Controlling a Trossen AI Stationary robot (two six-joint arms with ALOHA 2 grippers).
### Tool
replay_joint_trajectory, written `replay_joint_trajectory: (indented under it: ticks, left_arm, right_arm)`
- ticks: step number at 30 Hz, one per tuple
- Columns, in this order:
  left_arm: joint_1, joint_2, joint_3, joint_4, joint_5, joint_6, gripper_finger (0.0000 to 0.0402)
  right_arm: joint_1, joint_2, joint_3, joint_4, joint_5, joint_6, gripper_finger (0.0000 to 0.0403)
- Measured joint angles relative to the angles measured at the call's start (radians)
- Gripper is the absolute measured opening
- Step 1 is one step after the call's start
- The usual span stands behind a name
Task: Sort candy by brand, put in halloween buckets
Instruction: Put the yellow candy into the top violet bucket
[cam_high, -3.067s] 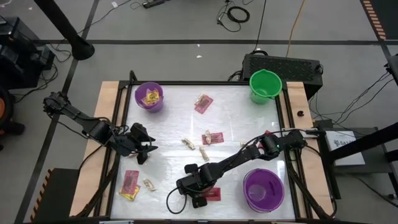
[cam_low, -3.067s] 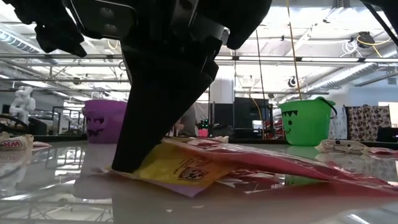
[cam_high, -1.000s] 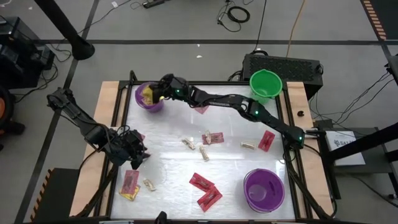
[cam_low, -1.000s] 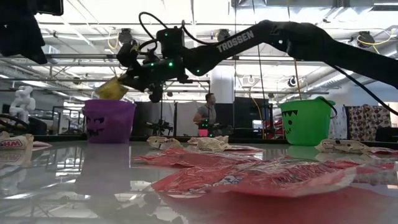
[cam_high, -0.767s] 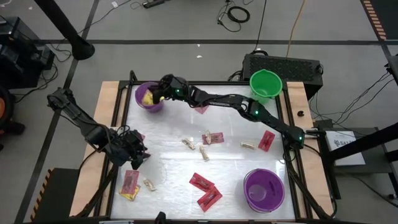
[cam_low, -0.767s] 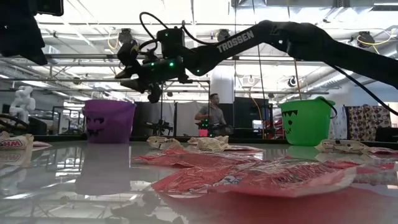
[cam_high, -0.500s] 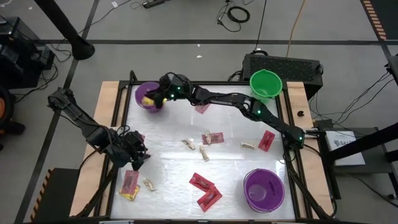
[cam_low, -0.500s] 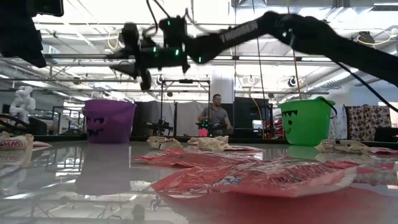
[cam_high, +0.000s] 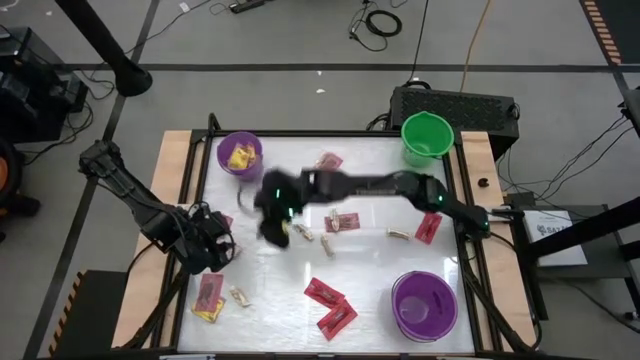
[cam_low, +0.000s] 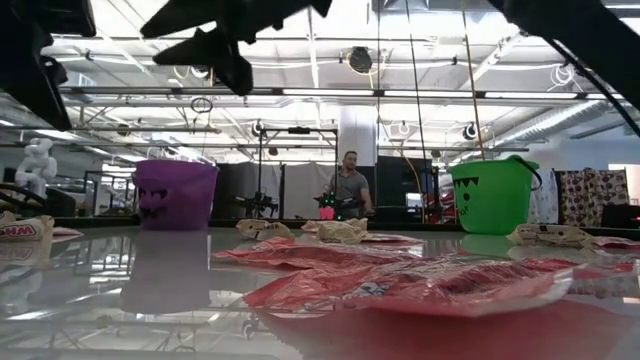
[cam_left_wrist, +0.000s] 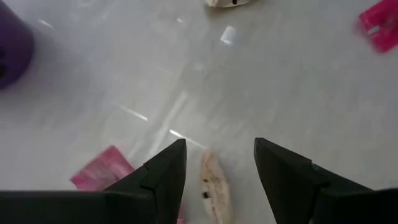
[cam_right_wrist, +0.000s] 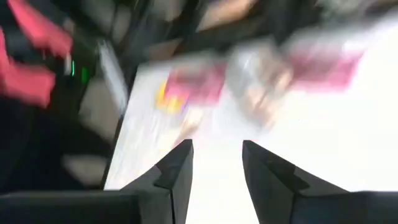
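Little print could be read. In the low view, a pale wrapper (cam_low: 22, 233) at the tabletop's (cam_low: 150, 300) left edge carried red letters cut off by the frame, perhaps ending in "M", not legible as a word. The printing on the red packets (cam_low: 420, 287) in the foreground, the small dark mark on the tan piece (cam_left_wrist: 214, 186) in the left wrist view and the lettering on the white box (cam_high: 553, 227) beside the tabletop in the high view were too small or blurred to make out.
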Motion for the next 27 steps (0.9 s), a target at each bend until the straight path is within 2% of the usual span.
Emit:
replay_joint_trajectory:
  ticks: [3, 6, 9, 15, 20, 23, 25, 27]
  left_arm:
    - [0.0, -0.002, 0.0, -0.001, -0.013, 0.045, 0.0196]
    - [0.0, -0.001, 0.0, 0.008, -0.013, 0.108, 0.0196]
    - [0.0, -0.001, 0.0, 0.008, -0.016, 0.168, 0.0196]
    - [0.0, -0.001, 0.0, -0.019, -0.028, 0.196, 0.0196]
    - [0.0, -0.001, 0.0, -0.017, -0.028, 0.197, 0.0196]
    - [0.0, -0.001, 0.0, -0.016, -0.028, 0.197, 0.0196]
    - [0.0, -0.001, 0.0, -0.016, -0.019, 0.197, 0.0196]
    - [0.0, -0.001, 0.0, -0.016, 0.031, 0.197, 0.0196]
  right_arm:
    - [0.083, 0.022, -0.001, -0.059, 0.017, -0.012, 0.0132]
    - [0.169, 0.064, -0.001, -0.013, 0.078, -0.044, 0.0132]
    - [0.236, 0.126, -0.001, 0.136, 0.136, -0.114, 0.0132]
    - [0.304, 0.272, 0.0, 0.601, 0.223, -0.286, 0.0132]
    - [0.326, 0.399, -0.001, 0.944, 0.28, -0.258, 0.0132]
    - [0.323, 0.457, 0.0, 1.057, 0.323, -0.224, 0.0132]
    - [0.319, 0.482, -0.001, 1.065, 0.344, -0.222, 0.0132]
    - [0.313, 0.487, -0.002, 1.052, 0.376, -0.214, 0.0132]
